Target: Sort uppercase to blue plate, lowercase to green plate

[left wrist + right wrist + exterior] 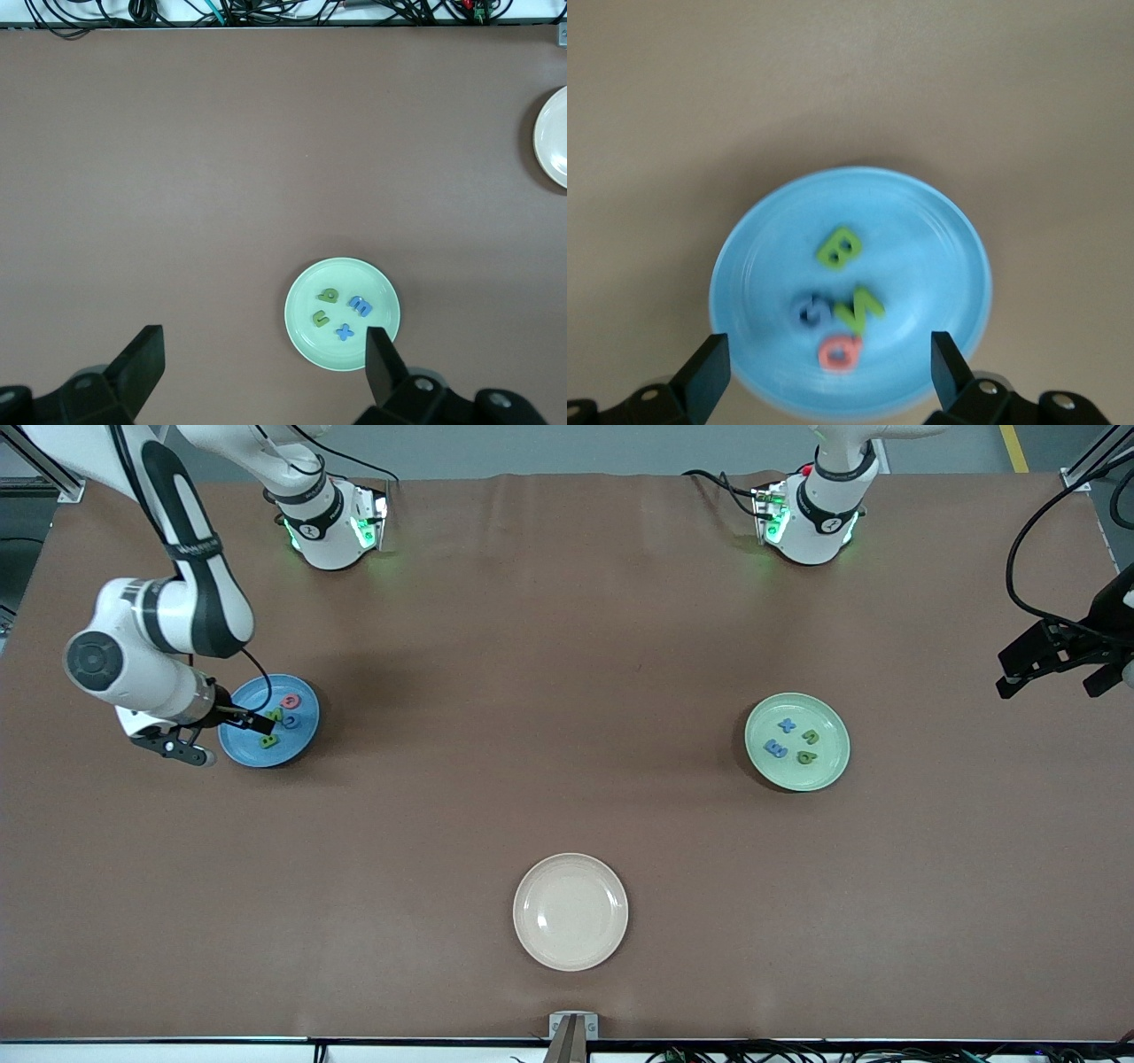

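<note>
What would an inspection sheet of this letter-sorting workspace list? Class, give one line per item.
Surface: brown table, wrinkle-free.
Job's things: blue plate holds green B, green N, blue letter, pink letter. Green plate holds blue x, blue e-like letter, two green letters.
Clutter: empty cream plate.
Grippers: right gripper open over the blue plate; left gripper open, waiting at its table end.
Cables: bundles near both bases and along the front-camera edge.
Surroundings: grey floor with a yellow stripe, metal frame parts.

Green plate [306, 288] with four small letters [342, 314] away from the left hand's [263, 361] spread fingers [142, 359], cream plate [551, 137] well apart.
</note>
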Controlling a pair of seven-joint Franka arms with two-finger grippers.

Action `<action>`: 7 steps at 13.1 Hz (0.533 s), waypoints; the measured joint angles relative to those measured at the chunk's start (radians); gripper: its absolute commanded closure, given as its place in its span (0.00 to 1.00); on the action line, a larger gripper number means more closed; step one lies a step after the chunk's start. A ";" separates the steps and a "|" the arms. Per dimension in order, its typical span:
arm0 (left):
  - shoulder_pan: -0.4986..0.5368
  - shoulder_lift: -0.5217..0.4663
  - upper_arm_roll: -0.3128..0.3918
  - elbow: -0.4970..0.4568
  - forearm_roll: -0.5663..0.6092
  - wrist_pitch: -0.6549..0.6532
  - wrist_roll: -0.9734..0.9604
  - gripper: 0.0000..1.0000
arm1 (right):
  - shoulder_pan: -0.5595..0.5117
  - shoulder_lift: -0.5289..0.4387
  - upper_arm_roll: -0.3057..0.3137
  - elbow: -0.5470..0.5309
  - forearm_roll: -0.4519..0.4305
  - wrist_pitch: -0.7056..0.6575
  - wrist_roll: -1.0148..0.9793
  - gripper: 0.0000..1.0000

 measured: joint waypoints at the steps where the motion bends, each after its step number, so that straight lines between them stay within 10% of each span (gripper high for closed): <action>1: 0.001 0.000 0.000 0.000 0.000 0.000 0.000 0.00 | 0.008 -0.026 0.000 0.066 0.000 -0.138 -0.030 0.00; 7: 0.002 0.000 0.002 0.000 -0.015 -0.036 -0.023 0.00 | 0.066 -0.067 0.002 0.493 0.000 -0.674 -0.134 0.00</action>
